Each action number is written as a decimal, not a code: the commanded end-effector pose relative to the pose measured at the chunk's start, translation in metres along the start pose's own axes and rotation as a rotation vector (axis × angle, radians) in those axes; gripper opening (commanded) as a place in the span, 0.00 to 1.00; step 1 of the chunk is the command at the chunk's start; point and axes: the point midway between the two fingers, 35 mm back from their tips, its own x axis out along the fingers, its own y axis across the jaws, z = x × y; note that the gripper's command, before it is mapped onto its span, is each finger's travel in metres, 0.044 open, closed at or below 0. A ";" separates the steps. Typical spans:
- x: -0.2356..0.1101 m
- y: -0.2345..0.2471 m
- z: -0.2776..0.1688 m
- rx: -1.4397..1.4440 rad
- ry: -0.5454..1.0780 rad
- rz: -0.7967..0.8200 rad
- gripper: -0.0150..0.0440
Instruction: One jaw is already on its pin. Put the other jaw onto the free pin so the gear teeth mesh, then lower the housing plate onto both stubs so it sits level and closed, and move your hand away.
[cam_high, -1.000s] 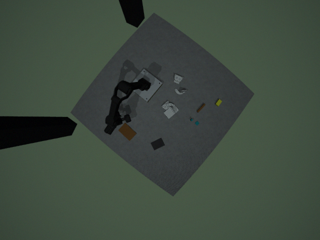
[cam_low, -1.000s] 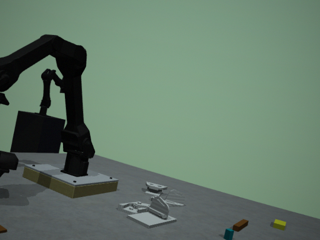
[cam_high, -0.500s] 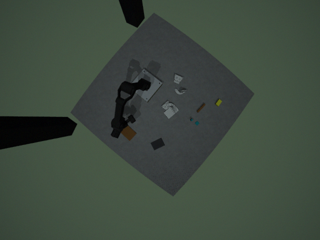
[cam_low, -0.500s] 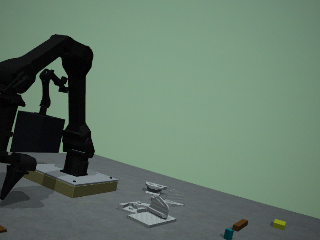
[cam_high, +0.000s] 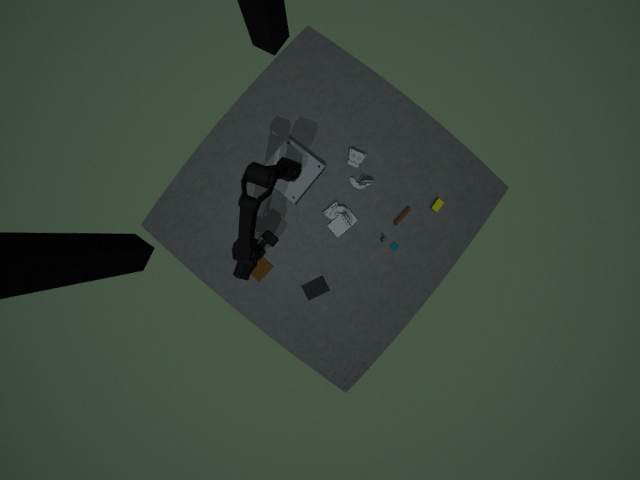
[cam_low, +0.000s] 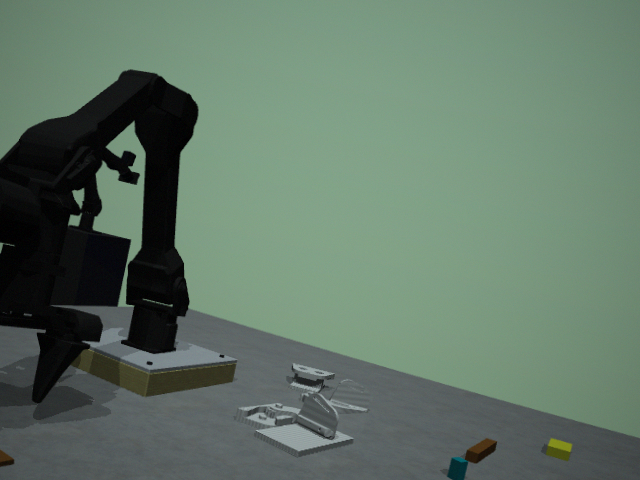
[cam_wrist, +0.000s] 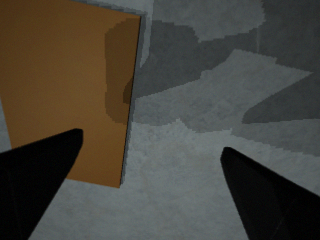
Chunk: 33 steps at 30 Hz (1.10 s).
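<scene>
My gripper (cam_wrist: 155, 144) is open and empty, low beside an orange slab; one finger shows in the exterior view, and the arm hides the fingers in the top view. It is well away from the white parts. The white base (cam_high: 338, 226) (cam_low: 297, 440) lies beyond the arm's mounting board, with one ribbed white jaw (cam_high: 343, 212) (cam_low: 318, 413) on it. The other white jaw (cam_high: 357, 184) (cam_low: 351, 397) lies loose on the table behind the base. The white housing plate (cam_high: 355, 155) (cam_low: 312, 371), with two holes, lies apart behind that jaw. The pins and teeth are too small to judge.
The orange slab (cam_high: 262, 269) (cam_wrist: 60, 75) lies beneath and beside my gripper. A dark pad (cam_high: 315, 287) lies farther along. A brown bar (cam_high: 402, 215) (cam_low: 481, 450), a yellow block (cam_high: 437, 205) (cam_low: 559, 448) and small teal pieces (cam_high: 394, 246) lie beyond the base. The mounting board (cam_high: 311, 174) is near.
</scene>
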 end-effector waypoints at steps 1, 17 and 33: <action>-0.002 -0.007 -0.013 -0.080 0.010 -0.006 1.00; -0.009 -0.033 -0.049 -0.322 0.021 -0.018 1.00; -0.015 -0.064 -0.086 -0.616 0.015 -0.024 1.00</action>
